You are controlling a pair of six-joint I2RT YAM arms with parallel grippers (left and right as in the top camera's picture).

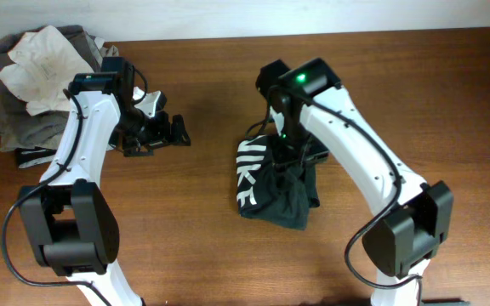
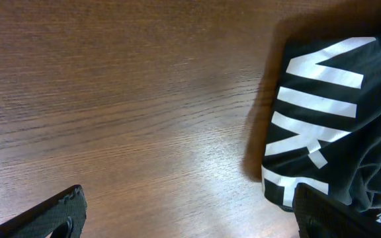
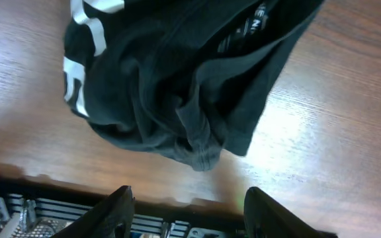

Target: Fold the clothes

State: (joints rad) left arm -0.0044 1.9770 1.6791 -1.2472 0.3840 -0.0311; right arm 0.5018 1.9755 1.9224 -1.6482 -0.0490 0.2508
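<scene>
A crumpled black garment with white block letters (image 1: 272, 185) lies at the table's middle. It also shows in the left wrist view (image 2: 329, 112) and in the right wrist view (image 3: 177, 79). My left gripper (image 1: 164, 140) is open and empty over bare wood to the left of the garment; its fingers (image 2: 190, 221) are spread wide. My right gripper (image 1: 289, 161) hovers over the garment, and its fingers (image 3: 189, 215) are open and hold nothing.
A pile of grey and cream clothes (image 1: 41, 76) sits at the back left corner. The wooden table (image 1: 415, 102) is bare to the right. The table's front edge (image 3: 58, 177) shows in the right wrist view, with dark gear below it.
</scene>
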